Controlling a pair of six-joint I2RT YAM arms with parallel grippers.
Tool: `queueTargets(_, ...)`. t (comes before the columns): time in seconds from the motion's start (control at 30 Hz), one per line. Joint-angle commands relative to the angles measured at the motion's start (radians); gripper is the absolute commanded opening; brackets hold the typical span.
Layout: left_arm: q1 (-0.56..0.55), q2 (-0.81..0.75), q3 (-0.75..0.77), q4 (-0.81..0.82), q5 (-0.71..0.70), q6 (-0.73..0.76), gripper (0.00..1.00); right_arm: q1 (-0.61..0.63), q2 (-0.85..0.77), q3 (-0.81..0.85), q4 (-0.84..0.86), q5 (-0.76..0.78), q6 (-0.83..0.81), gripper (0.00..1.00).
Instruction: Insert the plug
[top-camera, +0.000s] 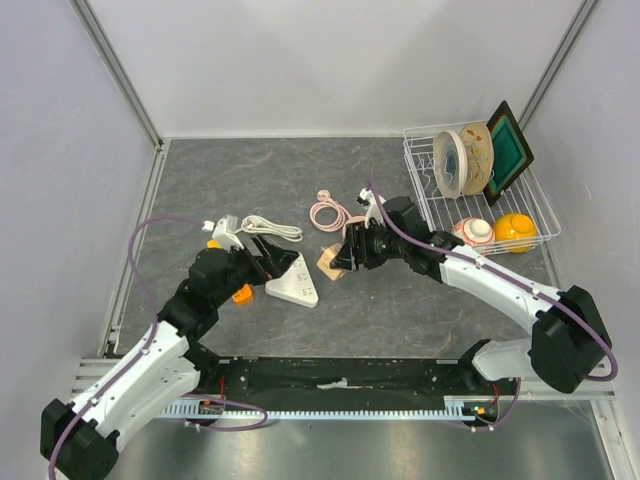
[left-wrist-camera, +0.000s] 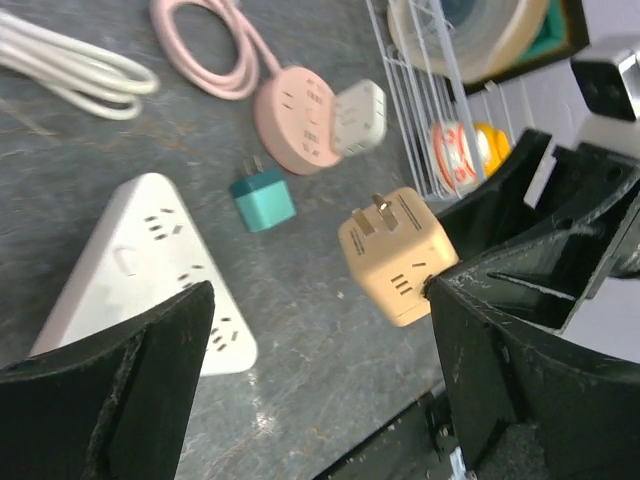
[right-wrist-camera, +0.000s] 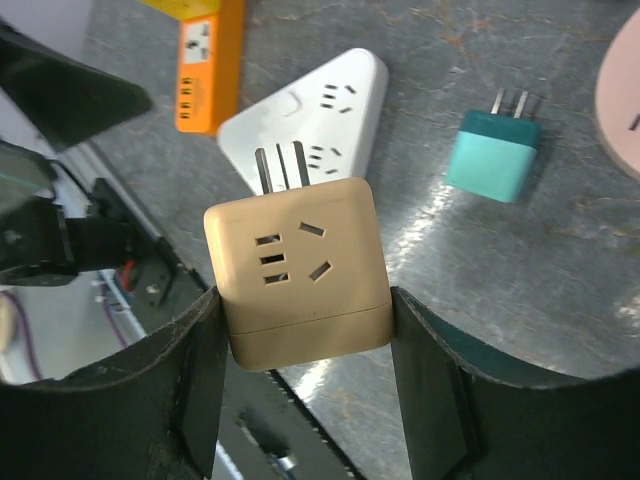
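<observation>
My right gripper (right-wrist-camera: 300, 312) is shut on a tan cube plug adapter (right-wrist-camera: 295, 262), its three prongs pointing at the white triangular power strip (right-wrist-camera: 310, 115). In the top view this gripper (top-camera: 345, 255) holds the cube (top-camera: 329, 262) just right of the strip (top-camera: 293, 286). My left gripper (top-camera: 274, 262) is open and empty over the strip's far left corner. In the left wrist view the strip (left-wrist-camera: 140, 260) lies at the left, the held cube (left-wrist-camera: 395, 257) by my right finger (left-wrist-camera: 520, 340).
A teal plug (left-wrist-camera: 262, 198) lies on the table between the strip and a pink round power strip (left-wrist-camera: 295, 105) carrying a white adapter (left-wrist-camera: 358, 118). An orange block (top-camera: 242, 294) sits left of the strip. A white cable (top-camera: 270, 228) lies behind it. A dish rack (top-camera: 480, 190) stands at the right.
</observation>
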Motion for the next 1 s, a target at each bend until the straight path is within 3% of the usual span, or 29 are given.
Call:
queueTargets(0.0,0.0,0.098,0.022,0.224,0.224,0.058,0.95,-0.009,-0.073,0.037,0.109,-0.062,0.155,0.0)
queueTargets(0.3,-0.002,0.238,0.066,0.422,0.322,-0.063,0.98,-0.043,-0.144,-0.048,0.318,-0.093,0.398,0.0)
queueTargets(0.57,0.0,0.287,0.002,0.675,0.327,-0.19,1.0,-0.056,-0.138,-0.143,0.545,-0.145,0.605,0.0)
queueTargets(0.9,0.0,0.423,-0.004,0.847,0.346,-0.349,0.97,-0.061,-0.15,-0.186,0.665,-0.142,0.682,0.0)
queueTargets(0.97,0.0,0.457,-0.018,0.944,0.344,-0.388,0.96,-0.06,-0.143,-0.198,0.685,-0.148,0.699,0.0)
